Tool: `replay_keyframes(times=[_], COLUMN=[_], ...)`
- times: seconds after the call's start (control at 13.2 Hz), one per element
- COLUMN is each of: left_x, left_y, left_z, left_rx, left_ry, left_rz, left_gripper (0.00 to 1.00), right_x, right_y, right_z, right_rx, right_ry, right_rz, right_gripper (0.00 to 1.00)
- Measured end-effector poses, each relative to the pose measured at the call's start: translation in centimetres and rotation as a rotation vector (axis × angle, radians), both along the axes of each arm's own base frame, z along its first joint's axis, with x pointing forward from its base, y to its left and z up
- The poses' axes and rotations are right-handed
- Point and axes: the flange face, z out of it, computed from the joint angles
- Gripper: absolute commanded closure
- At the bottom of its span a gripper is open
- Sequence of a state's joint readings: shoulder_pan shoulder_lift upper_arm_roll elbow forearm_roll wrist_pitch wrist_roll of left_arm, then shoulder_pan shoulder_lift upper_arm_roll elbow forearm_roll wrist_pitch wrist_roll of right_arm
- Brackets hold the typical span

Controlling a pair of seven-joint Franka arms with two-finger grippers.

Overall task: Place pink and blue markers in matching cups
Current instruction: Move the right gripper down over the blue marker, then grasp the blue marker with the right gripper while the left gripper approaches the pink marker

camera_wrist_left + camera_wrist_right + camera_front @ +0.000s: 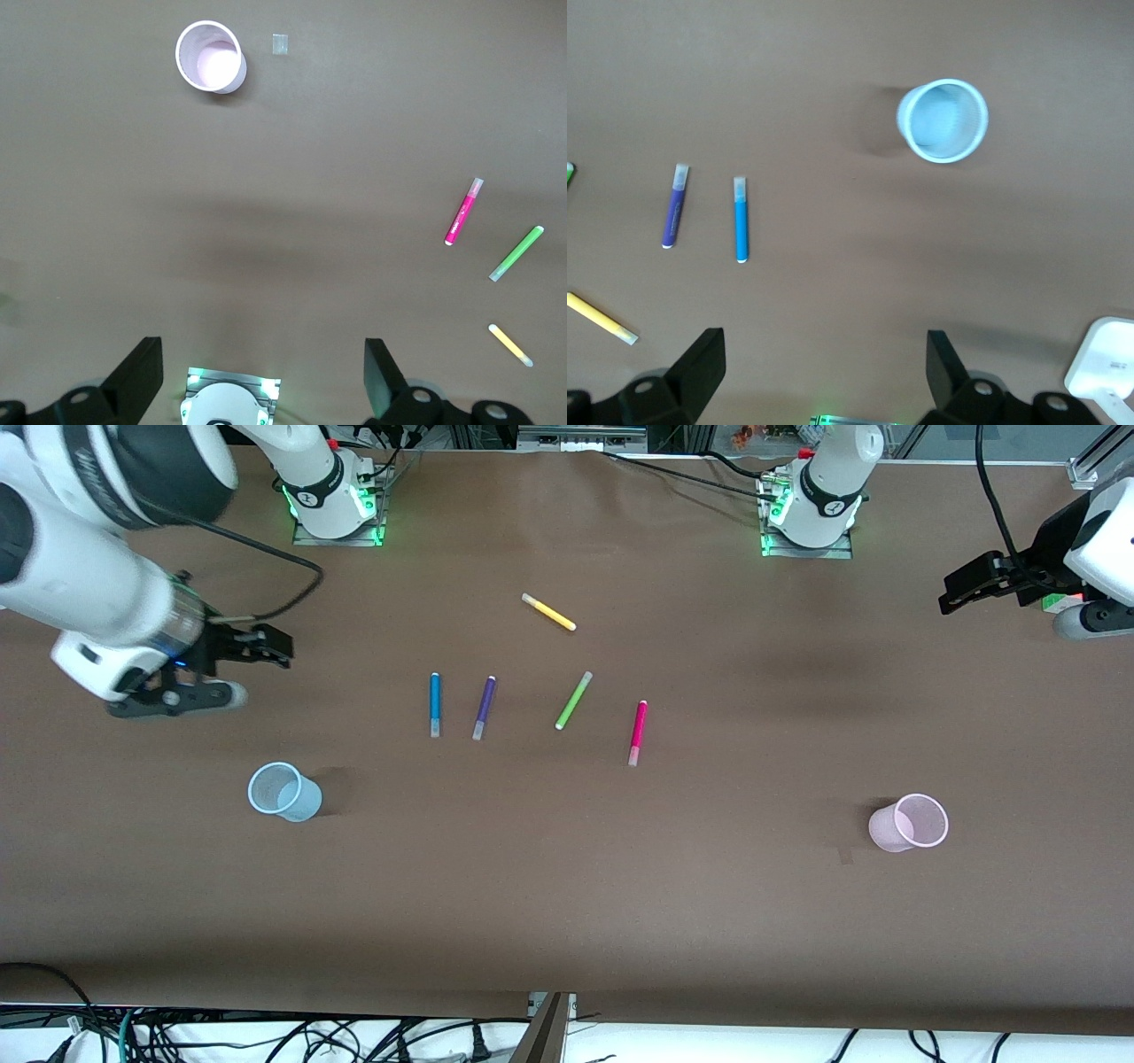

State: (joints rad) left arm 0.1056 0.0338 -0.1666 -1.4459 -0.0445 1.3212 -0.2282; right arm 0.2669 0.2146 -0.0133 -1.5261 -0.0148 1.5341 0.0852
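Nothing has been picked up yet: all five markers lie flat on the brown table (567,921) and both cups are empty, so the task looks to be at its very start, with each arm hanging high and waiting.

Starting at the right arm's end of the table, the right gripper (232,666) hovers over bare table with its jaws spread wide and nothing between them. Nearer the camera than it stands the blue cup (282,791), upright, pale and see-through, mouth open. Toward the middle lies the blue marker (435,703), slim, its pale cap end pointing toward the camera; just beside it lies the purple marker (484,708), apart from it. Then come the green marker (573,701) and, farther from the camera, the yellow marker (548,612).

The pink marker (638,732) lies next, magenta with a pale cap end toward the camera, well apart from the pink cup (911,823), which stands upright at the left arm's end. The left gripper (979,586) hangs over that end, jaws wide and empty too.

The next move probably calls for each gripper to come down over its nearer marker, turn to straddle the barrel crosswise, and close without nudging the neighbours.
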Motion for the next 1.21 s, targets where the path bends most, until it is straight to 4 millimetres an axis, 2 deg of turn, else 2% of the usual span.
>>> replay_keyframes(times=[0.15, 0.3, 0.53, 0.68, 0.83, 0.98, 1.21], left_x=[0.0, 0.1, 0.9, 1.2, 1.2, 1.2, 1.4], left_y=[0.1, 0.1, 0.2, 0.2, 0.2, 0.2, -0.1], left_z=[0.0, -0.2, -1.5, -2.1, -2.1, -2.1, -2.6], left_rx=[0.000, 0.000, -0.003, -0.004, -0.004, -0.004, -0.006], left_ry=[0.000, 0.004, 0.029, 0.038, 0.040, 0.040, 0.048], left_rz=[0.002, 0.002, 0.002, 0.002, 0.002, 0.001, -0.004], left_gripper=[0.00, 0.00, 0.00, 0.00, 0.00, 0.00, 0.00], right_x=[0.6, 1.2, 2.5, 2.9, 2.9, 2.5, 1.4], right_y=[2.5, 4.1, 6.7, 8.3, 10.3, 12.1, 13.5], right_z=[-3.2, -6.3, -10.7, -14.3, -17.6, -19.9, -23.7], right_rx=[-0.009, -0.017, -0.012, -0.022, -0.040, -0.051, -0.046], right_ry=[0.030, 0.054, 0.032, 0.035, 0.033, 0.027, 0.012], right_rz=[0.037, 0.059, 0.092, 0.077, 0.035, 0.010, -0.009], right_gripper=[0.00, 0.00, 0.00, 0.00, 0.00, 0.00, 0.00])
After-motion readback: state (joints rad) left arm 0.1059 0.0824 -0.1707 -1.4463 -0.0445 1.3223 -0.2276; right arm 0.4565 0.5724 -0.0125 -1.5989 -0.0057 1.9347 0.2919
